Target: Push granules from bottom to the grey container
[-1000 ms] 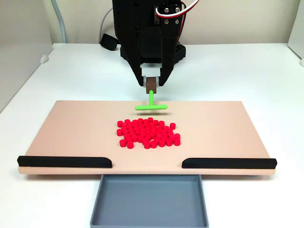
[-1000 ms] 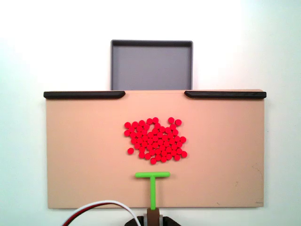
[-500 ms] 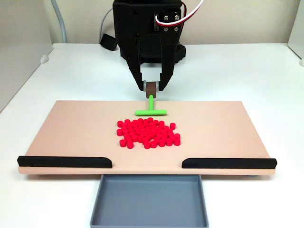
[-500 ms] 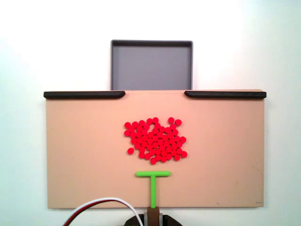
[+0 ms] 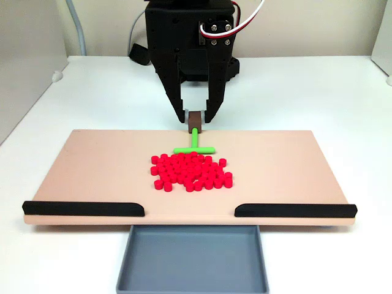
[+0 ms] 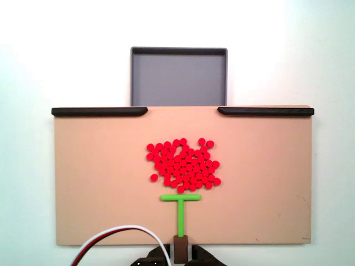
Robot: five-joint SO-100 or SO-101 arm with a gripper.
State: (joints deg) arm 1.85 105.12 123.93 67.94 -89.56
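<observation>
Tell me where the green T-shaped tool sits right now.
In the top-down fixed view, the green T-shaped tool lies on the beige board, its crossbar just below the pile of red granules, its stem held by the gripper.

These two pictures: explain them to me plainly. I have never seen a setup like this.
The black machine is a small robot arm on a white table. One fixed view faces the arm; the other fixed view looks straight down. Its hand is shut on a brown block carrying a green T-shaped tool, whose crossbar sits just behind the granules, a heap of red pellets on a beige board. Two black strips leave a gap in front of the grey container.
</observation>
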